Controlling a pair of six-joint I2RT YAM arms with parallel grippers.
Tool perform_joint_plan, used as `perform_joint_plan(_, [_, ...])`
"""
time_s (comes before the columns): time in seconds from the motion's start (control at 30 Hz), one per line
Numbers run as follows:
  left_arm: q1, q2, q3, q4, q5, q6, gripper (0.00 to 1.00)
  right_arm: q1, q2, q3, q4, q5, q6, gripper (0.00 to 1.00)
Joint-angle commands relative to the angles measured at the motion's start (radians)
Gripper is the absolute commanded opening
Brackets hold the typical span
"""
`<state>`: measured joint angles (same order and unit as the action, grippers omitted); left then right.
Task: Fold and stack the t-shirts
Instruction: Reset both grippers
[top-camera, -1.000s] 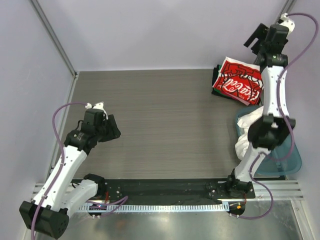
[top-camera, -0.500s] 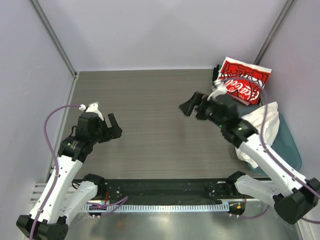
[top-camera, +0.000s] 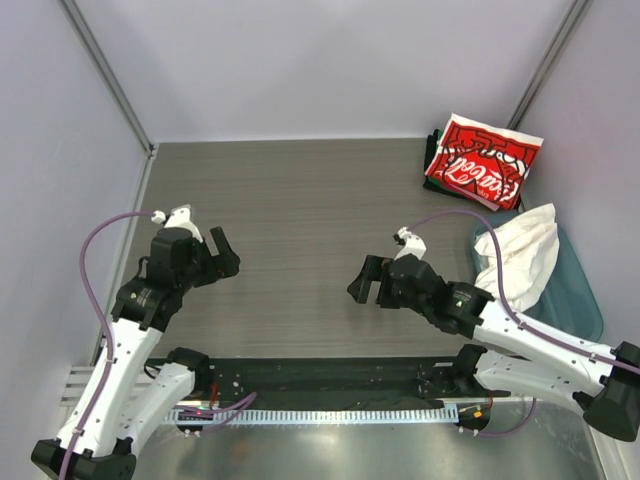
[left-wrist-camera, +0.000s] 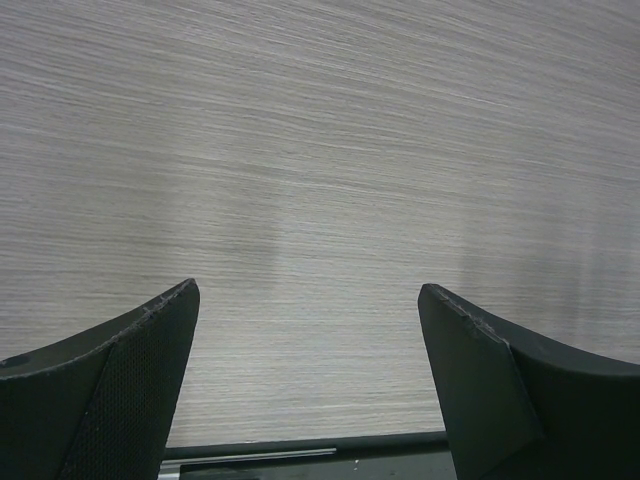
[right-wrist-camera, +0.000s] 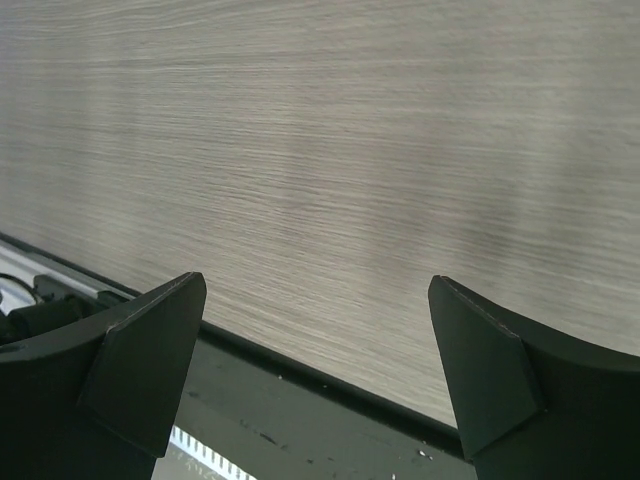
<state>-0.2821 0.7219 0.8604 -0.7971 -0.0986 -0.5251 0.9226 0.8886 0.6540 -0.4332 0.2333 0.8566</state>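
- Plainly, the left jaws stand wide open. In the left wrist view their two dark fingers (left-wrist-camera: 110, 390) sit at the lower corners with only bare wood-grain tabletop (left-wrist-camera: 320, 150) between them, and they grip nothing.
- The right jaws are spread just as wide. In the right wrist view their fingers (right-wrist-camera: 130, 370) hang apart over the near edge of the tabletop, with the black base strip (right-wrist-camera: 300, 400) running beneath, and nothing is held.
- Seen from above, the left arm (top-camera: 130, 320) rises from its base at the near left. Its jaws are over the left part of the tabletop and point toward the middle.
- The right arm (top-camera: 520, 335) lies low, stretched from the near right toward the centre. Its jaws are over the middle front of the tabletop, well apart from the left jaws.
- A bunched cream-white t-shirt (top-camera: 515, 255) lies in the teal tub (top-camera: 578, 300) at the right edge. It spills over the tub's left rim, just beyond the right arm's forearm and not touching either set of jaws.
- A folded red Coca-Cola t-shirt (top-camera: 482, 165) tops a stack in the far right corner, with dark cloth (top-camera: 432, 152) showing beneath its left edge. It is well apart from both arms.
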Motion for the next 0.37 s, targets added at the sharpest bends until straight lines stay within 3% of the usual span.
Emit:
perform_joint_plan(0.0, [-0.002,-0.01,-0.004,0.03,-0.015,-0.012,0.91,0.018,-0.037,-0.001,-0.025,0.081,0.058,1.0])
perform_joint_plan(0.33, [-0.002,-0.013,-0.006,0.035,-0.003,-0.01,0.91,0.018,-0.05,0.007,-0.004,0.047,0.007,1.0])
